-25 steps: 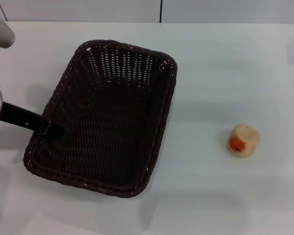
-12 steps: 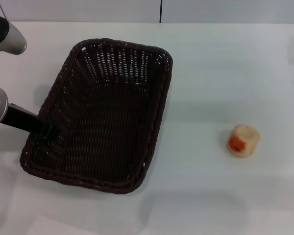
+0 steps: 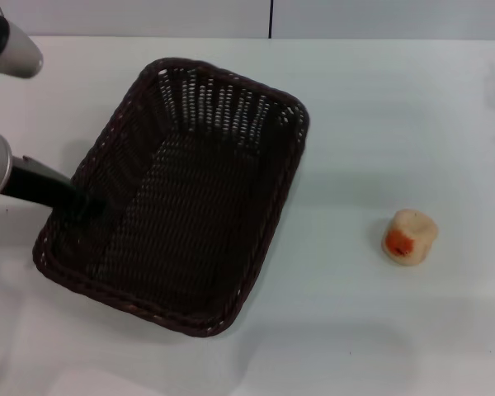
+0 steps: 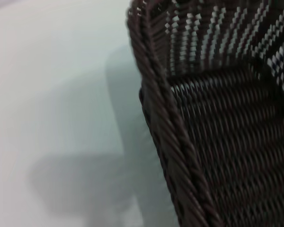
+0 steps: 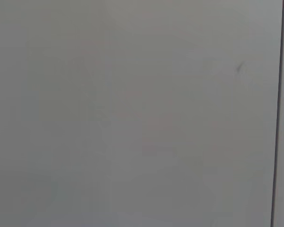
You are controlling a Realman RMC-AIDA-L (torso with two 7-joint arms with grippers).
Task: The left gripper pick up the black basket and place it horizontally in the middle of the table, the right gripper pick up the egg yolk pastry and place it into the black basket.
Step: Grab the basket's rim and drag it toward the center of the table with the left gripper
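Note:
The black basket [image 3: 287,191] lies left of the middle of the white table [image 3: 396,107], set at a slant with its long side running away from me. My left gripper [image 3: 76,200] reaches in from the left and is shut on the basket's left rim near the front corner. The left wrist view shows the braided rim [image 4: 166,124] and woven inside close up. The egg yolk pastry [image 3: 410,236] sits on the table to the right, well apart from the basket, its orange patch facing me. My right gripper is out of view; its wrist view shows only a plain grey surface.
A silver-grey segment of my left arm [image 3: 12,45] shows at the top left corner. The table's far edge meets a wall [image 3: 272,16] with a dark vertical seam.
The basket has turned in my left gripper's hold: its far end swung to the right and its near end shifted slightly left. The pastry has not moved.

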